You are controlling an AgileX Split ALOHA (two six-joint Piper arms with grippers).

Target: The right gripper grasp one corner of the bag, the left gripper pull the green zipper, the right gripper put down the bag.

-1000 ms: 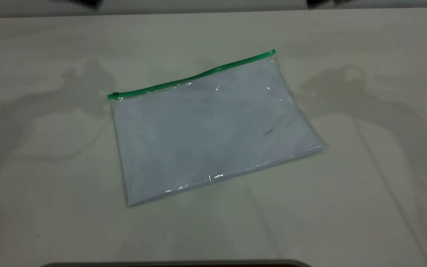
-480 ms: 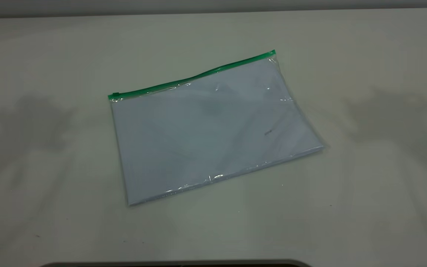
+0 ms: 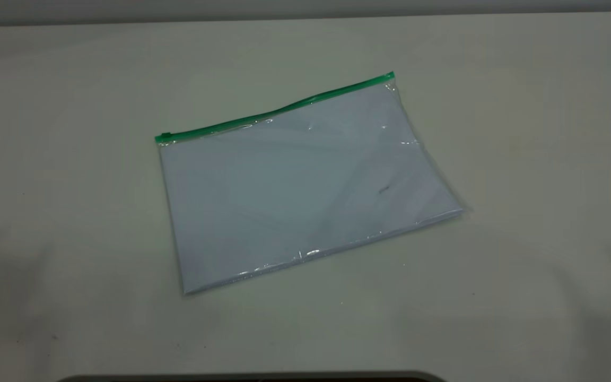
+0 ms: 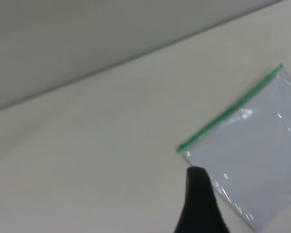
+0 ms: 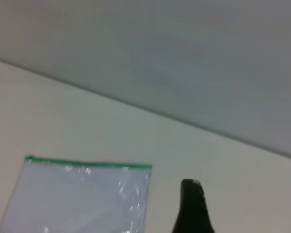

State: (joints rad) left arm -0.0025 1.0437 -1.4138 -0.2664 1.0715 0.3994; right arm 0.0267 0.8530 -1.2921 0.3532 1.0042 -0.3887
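- The table [image 3: 523,159] now shows a pale surface in the exterior view; the two arm-shaped shadows that lay to either side of the pouch a second ago, already fainter half a second ago, are still faintly there, near the lower left and lower right edges.
- The bag [image 3: 305,191] lies flat near the table's middle, turned at a slant, with its white sheet inside; its position and outline match the earlier frames.
- The green zipper [image 3: 276,110] runs along the bag's far long edge, its slider tab [image 3: 165,136] at the left end, as before.
- The left gripper [image 4: 200,204] is outside the exterior view; its wrist view shows one dark finger raised above the table, apart from the bag's [image 4: 254,155] zipper-end corner. It is open.
- The right gripper [image 5: 193,206] is likewise outside the exterior view; one dark finger shows, off beyond the bag's [image 5: 82,199] other zipper corner, touching nothing. It is open.
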